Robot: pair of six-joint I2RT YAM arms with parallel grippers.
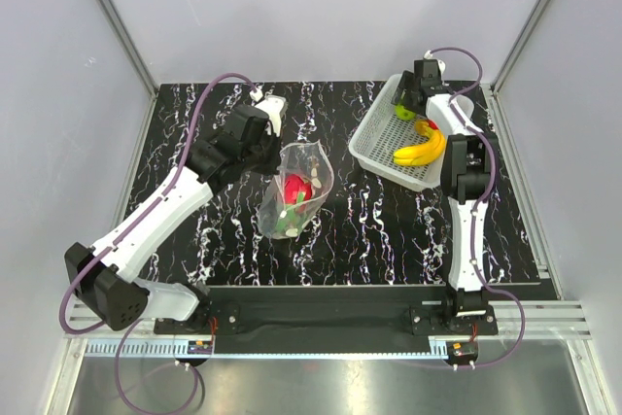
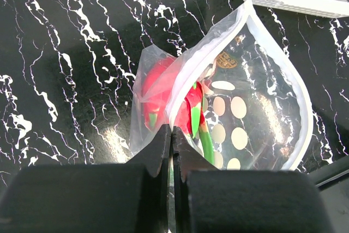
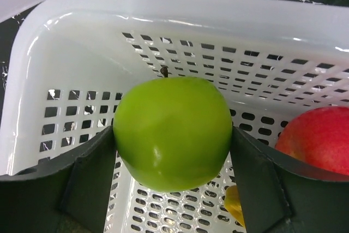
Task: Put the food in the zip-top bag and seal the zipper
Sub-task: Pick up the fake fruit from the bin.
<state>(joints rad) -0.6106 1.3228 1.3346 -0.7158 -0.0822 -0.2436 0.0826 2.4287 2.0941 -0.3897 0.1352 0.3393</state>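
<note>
At table [image 1: 389,240] centre, bag [image 2: 262,107]: rim pinched by closed left tool [image 2: 172,151], propping mouth open.
In basket [image 3: 82,69], right tool [image 3: 172,156]: clamped around green apple [image 3: 172,129], apparently for transfer.

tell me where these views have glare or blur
Top external view: sharp and evenly lit, with a bright reflection along the near rail. Left wrist view: white glints on the zip-top bag; the left pincer gripping its edge is dark and soft. Right wrist view: green fruit crisp with mild highlights, basket rim glaring, right pincer dark, little detail.
</note>
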